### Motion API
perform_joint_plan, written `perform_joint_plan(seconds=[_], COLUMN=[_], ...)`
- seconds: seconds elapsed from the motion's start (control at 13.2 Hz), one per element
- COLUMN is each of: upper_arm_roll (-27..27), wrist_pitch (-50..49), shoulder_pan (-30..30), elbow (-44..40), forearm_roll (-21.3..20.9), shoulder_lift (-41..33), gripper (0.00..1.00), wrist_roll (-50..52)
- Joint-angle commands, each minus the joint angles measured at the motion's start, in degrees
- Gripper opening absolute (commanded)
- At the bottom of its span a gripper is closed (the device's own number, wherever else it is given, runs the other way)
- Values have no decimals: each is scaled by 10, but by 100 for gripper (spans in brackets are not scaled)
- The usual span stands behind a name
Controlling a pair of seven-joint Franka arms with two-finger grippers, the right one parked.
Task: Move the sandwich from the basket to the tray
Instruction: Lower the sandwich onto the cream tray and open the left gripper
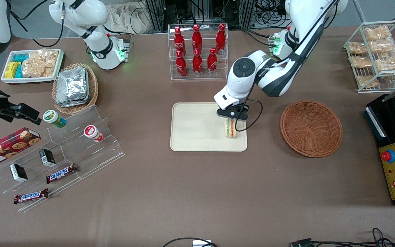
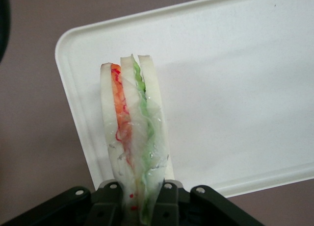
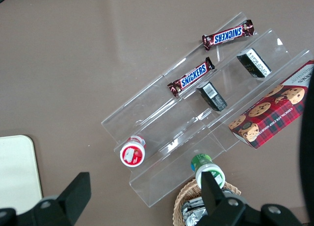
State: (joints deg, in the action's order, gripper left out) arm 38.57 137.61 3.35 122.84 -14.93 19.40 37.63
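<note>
Tray [image 1: 194, 128] mid-surface, bare toward the parked arm's end. Sandwich [image 1: 231, 129] over its corner nearest the basket, upright, cut edge showing, pinched at one end by the hand [image 1: 232, 115], clenched on it. Probably light, soft, easily crushed; best gripped gently across the bread faces. Basket [image 1: 311, 128] empty, well apart.

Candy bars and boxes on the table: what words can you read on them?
"SNICKERS": on the candy bar on the clear stand.
"SNICKERS": on the second candy bar beside it.
"CHOCOLATE CHIP": partly readable on the red plaid cookie box; its other print is too blurred.
Red bottles: white script, too small to read.
Two small black boxes: print too small.
The pincer holds the sandwich over the tray; no words there.
</note>
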Motion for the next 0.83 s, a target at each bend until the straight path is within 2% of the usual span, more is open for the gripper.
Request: perform_joint_plan(seconds=[0.0,0.38,0.53,0.76], upper_arm_roll=[0,-1,-1,-2], wrist_pitch=[6,12,13,12], shoulder_pan=[3,3,3,3], elbow=[-7,-7,-7,-9], forearm_roll=[-33,-99,-104,-103], shoulder_lift=[26,65,70,73], gripper=[20,20,24,52], wrist_roll=[20,64,73,74])
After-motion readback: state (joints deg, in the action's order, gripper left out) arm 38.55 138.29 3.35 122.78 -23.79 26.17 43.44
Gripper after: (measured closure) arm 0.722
